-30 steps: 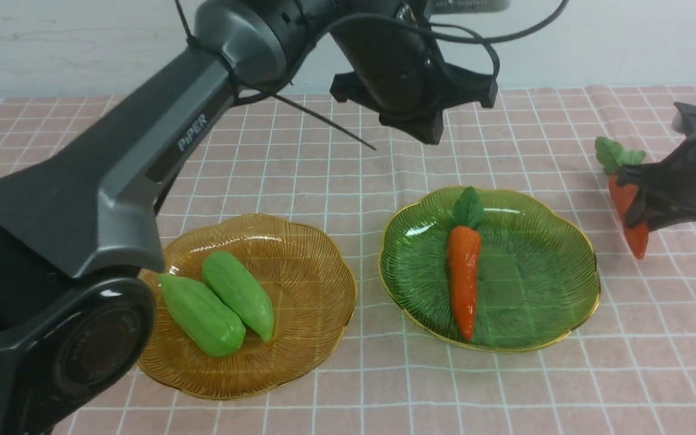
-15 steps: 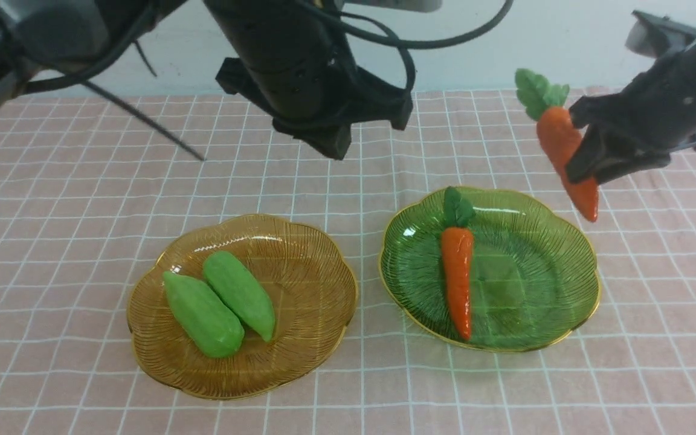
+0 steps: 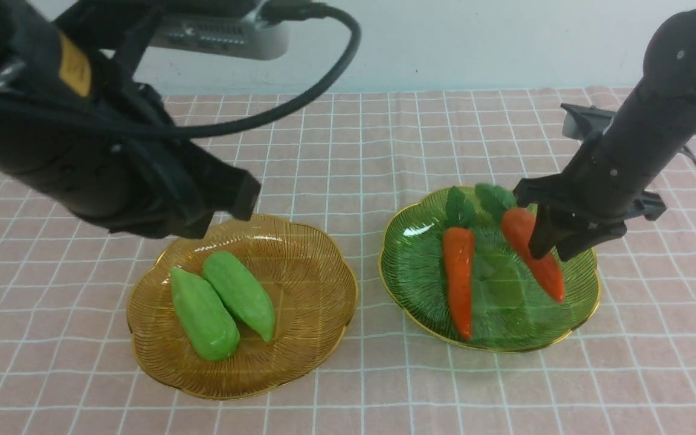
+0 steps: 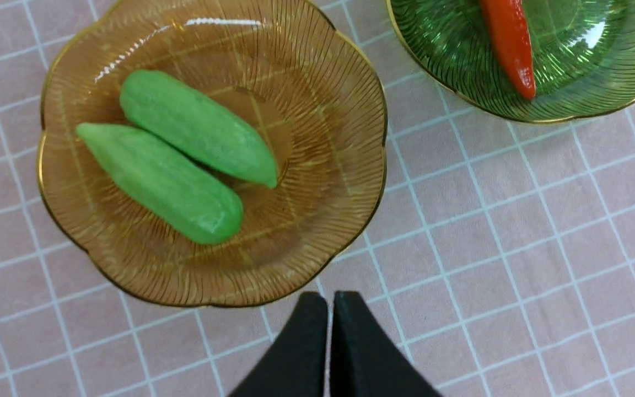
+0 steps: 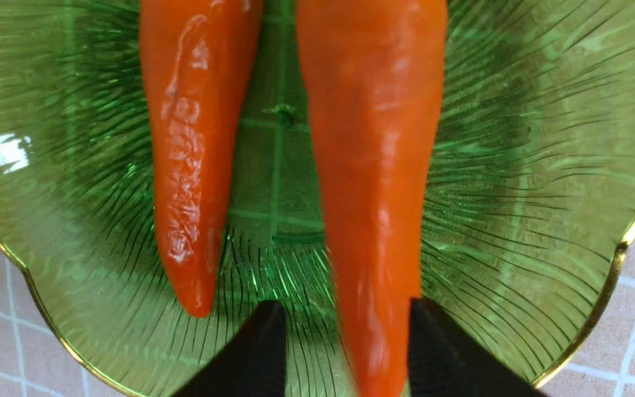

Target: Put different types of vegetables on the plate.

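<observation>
1. Bulk of the left arm (image 3: 112, 139) fills the upper left of the frame, closest to the camera, with a dark cable (image 3: 299, 103) curving off it. The left fingers (image 4: 307, 336) are together, with nothing between them.
2. Amber plate (image 3: 318, 290), scalloped and see-through, sits left of centre in the lower half of the frame, on a surface (image 3: 378, 393) covered by pink cloth with a pale grid.
3. Two light-green gourds lie slanted side by side in that plate: the left gourd (image 3: 205, 314) reaches lower in the frame, the right gourd (image 3: 239, 296) a little higher.
4. Green plate (image 3: 505, 332), gold-rimmed, sits right of centre, apart from the amber one.
5. The first carrot (image 3: 458, 278) lies in the green plate's left half, leafy top toward the far rim.
6. The second carrot (image 3: 520, 228) slants over the right half of the same plate, leaves beside the first one's; whether it touches the plate I cannot tell.
7. The right fingers (image 5: 265, 347) stand apart on either side of the second carrot's narrow end, with a gap showing on one side.
8. The right arm (image 3: 632, 151) comes in from the upper right.
9. A pale wall (image 3: 444, 54) closes the top of the frame.
</observation>
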